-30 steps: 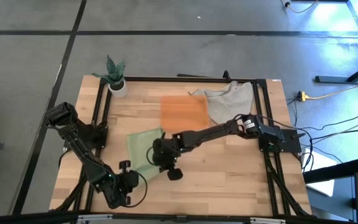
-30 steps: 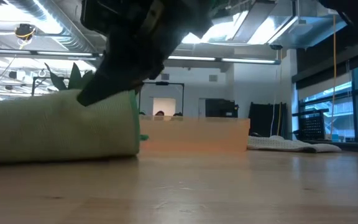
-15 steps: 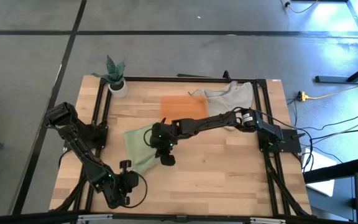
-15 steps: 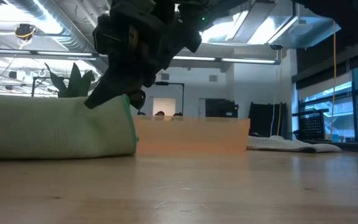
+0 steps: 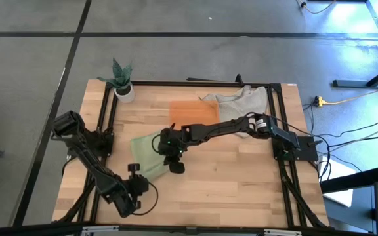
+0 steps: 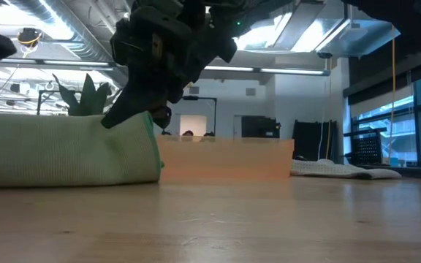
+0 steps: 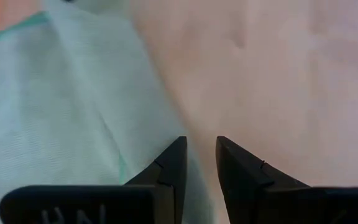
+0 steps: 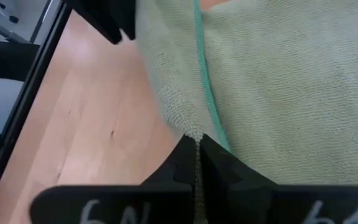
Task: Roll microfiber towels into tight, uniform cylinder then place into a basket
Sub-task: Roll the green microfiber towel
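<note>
A light green microfiber towel (image 5: 144, 156) with a teal hem lies bunched on the wooden table, left of centre. In the low view the towel (image 6: 64, 150) shows as a thick fold lying on the board. My right gripper (image 5: 163, 147) reaches in from the right and is shut on the towel's edge. My left gripper (image 7: 199, 152) hangs open over the towel's near edge (image 7: 123, 168); whether it touches the cloth I cannot tell. The orange basket (image 5: 194, 115) stands just beyond the towel, toward the far edge. My right gripper pinches the towel's hemmed edge (image 8: 194, 134) between its two fingers; one layer or several, I cannot tell. The fingers slant down from the table's right side. The pinched edge (image 6: 150, 120) sits on top of the fold's right end, and the rest of the towel lies on the table.
A grey-white towel (image 5: 241, 105) lies crumpled at the far right, beside the basket. A small potted plant (image 5: 123, 88) stands at the far left corner. Black frame rails (image 5: 107, 124) run along both sides of the table. Bare wood (image 5: 241, 183) lies near and to the right.
My right gripper, shut on the towel's edge, has gone toward the far edge and a little left, then kept still. The towel's near right part has been drawn over with it, so the towel lies more bunched. My left wrist has turned a little.
</note>
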`<state>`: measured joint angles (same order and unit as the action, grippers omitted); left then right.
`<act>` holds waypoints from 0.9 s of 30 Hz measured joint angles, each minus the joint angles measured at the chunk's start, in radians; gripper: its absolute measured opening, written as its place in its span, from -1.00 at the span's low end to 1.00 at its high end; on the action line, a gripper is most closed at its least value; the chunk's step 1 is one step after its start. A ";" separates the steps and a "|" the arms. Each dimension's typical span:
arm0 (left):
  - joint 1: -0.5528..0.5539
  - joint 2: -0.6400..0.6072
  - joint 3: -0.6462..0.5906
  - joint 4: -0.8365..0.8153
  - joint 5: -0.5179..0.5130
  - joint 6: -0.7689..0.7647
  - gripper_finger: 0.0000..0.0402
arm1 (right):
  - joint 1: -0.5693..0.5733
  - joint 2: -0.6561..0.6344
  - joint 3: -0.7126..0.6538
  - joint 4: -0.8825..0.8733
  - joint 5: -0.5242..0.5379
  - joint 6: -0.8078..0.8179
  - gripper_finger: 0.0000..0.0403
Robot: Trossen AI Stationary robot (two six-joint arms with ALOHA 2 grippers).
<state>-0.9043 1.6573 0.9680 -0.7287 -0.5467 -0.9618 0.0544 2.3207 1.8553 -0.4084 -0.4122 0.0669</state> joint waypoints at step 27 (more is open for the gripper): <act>0.140 0.000 0.000 -0.223 -0.046 -0.050 -0.62 | 0.000 0.000 0.000 -0.038 0.212 0.000 -0.95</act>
<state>-0.7645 1.6573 0.9680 -0.9514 -0.5930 -1.0115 0.0544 2.3203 1.8553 -0.4465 -0.1998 0.0665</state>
